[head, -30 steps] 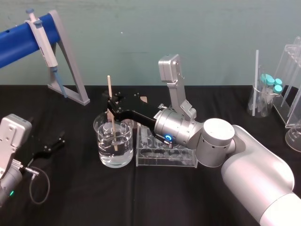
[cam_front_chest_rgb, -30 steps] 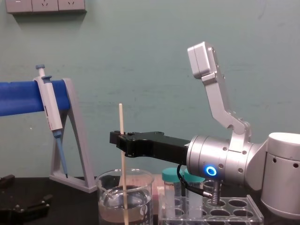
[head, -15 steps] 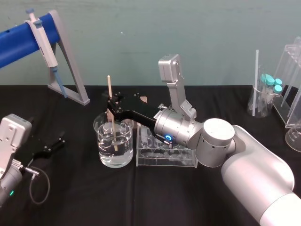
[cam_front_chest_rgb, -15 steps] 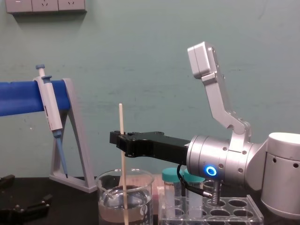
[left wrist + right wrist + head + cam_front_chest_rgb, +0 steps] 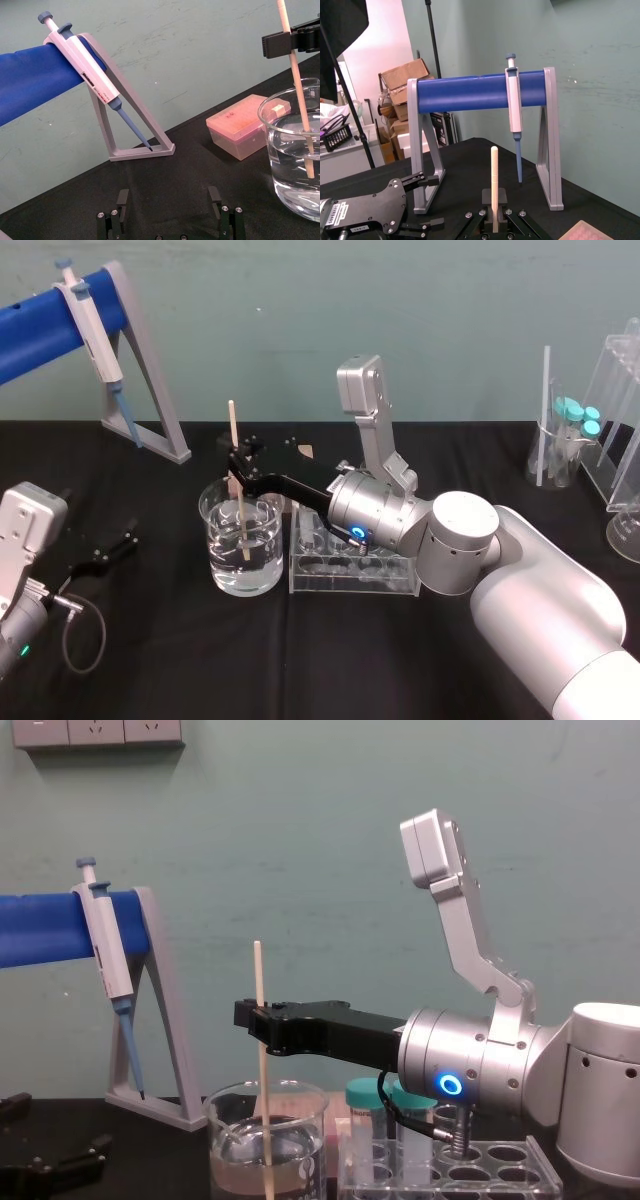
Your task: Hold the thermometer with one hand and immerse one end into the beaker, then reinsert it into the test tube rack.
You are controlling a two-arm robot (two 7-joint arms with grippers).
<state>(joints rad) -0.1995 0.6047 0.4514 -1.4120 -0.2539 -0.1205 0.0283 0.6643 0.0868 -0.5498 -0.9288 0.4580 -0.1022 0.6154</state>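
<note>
Right end effector (image 5: 234, 462) is gripping the upright thermometer (image 5: 232, 425), dipping it into the beaker (image 5: 256, 562), test tube rack (image 5: 352, 580) sitting just right; left end effector (image 5: 111, 548) is idling open, far left.

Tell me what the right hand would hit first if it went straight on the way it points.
Probably the grey pipette stand: the right hand, shut on the thermometer, faces it squarely, though depth is unclear.
</note>
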